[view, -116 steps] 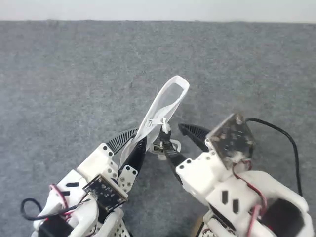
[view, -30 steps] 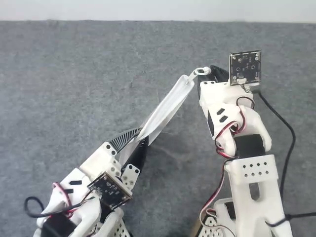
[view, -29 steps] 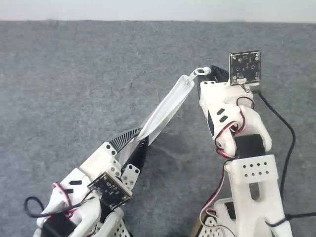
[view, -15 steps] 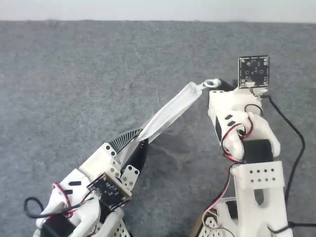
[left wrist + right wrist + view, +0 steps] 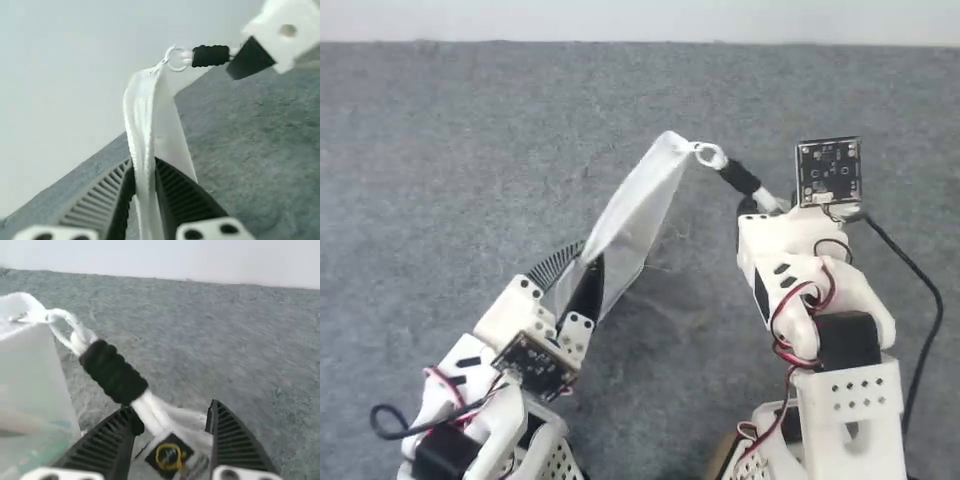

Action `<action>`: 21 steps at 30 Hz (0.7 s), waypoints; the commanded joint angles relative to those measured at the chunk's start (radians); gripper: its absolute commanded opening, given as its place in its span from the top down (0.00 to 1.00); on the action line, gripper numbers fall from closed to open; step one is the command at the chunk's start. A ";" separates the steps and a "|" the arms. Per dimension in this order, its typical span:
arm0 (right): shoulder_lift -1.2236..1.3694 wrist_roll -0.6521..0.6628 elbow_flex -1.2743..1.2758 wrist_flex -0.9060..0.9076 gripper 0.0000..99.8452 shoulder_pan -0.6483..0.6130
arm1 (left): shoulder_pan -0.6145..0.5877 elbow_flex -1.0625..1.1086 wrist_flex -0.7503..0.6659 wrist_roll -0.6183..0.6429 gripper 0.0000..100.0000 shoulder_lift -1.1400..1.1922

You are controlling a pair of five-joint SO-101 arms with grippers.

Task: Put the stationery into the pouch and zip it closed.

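The white translucent pouch (image 5: pixel 630 220) hangs in the air above the grey mat, and my left gripper (image 5: pixel 588 285) is shut on its near end. Seen from the left wrist, the pouch (image 5: pixel 150 135) stands edge-on between the two black fingers. A metal ring (image 5: pixel 706 155) at its far end carries a white pull cord with a black wrapping (image 5: pixel 740 181). The cord (image 5: pixel 112 371) runs into my right gripper (image 5: pixel 170 412), whose fingers stand apart around it, so it rests against one finger (image 5: pixel 102 437). Faint greenish shapes show through the pouch wall (image 5: pixel 30 435).
Grey carpet-like mat (image 5: pixel 470 150) covers the table up to a pale wall at the back. The right arm's camera board (image 5: pixel 828 172) sticks up beside the cord. A small tag with a yellow ring (image 5: pixel 169 456) sits on the cord between the right gripper's fingers.
The right arm has reached out toward the far side. The pouch's far end has risen and swung left, and its broad side now shows. The left arm has shifted slightly left.
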 commanded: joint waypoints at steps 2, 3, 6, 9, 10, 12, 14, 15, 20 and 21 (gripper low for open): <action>-0.030 0.008 0.020 -0.001 0.81 -0.008 | -0.084 0.045 -0.032 0.077 0.97 -0.014; -0.030 0.008 0.031 -0.001 0.81 -0.008 | -0.110 0.044 -0.043 0.098 0.95 -0.014; -0.030 0.008 0.066 -0.002 0.81 -0.008 | -0.198 0.045 -0.074 0.193 0.85 -0.014; -0.030 0.008 0.087 -0.002 0.81 -0.008 | -0.285 0.045 -0.120 0.311 0.78 -0.014; -0.030 0.008 0.094 -0.002 0.81 -0.008 | -0.313 0.045 -0.137 0.331 0.78 -0.014; -0.030 0.008 0.103 -0.002 0.81 -0.008 | -0.361 0.045 -0.170 0.348 0.77 -0.014; -0.030 0.006 0.117 -0.001 0.81 -0.015 | -0.397 0.045 -0.198 0.350 0.77 -0.014; -0.030 0.006 0.123 0.002 0.81 -0.031 | -0.411 0.045 -0.213 0.358 0.77 -0.014; -0.031 0.003 0.146 0.028 0.81 -0.125 | -0.483 0.061 -0.318 0.453 0.77 -0.014; -0.031 0.002 0.149 0.028 0.81 -0.134 | -0.500 0.073 -0.342 0.462 0.77 -0.014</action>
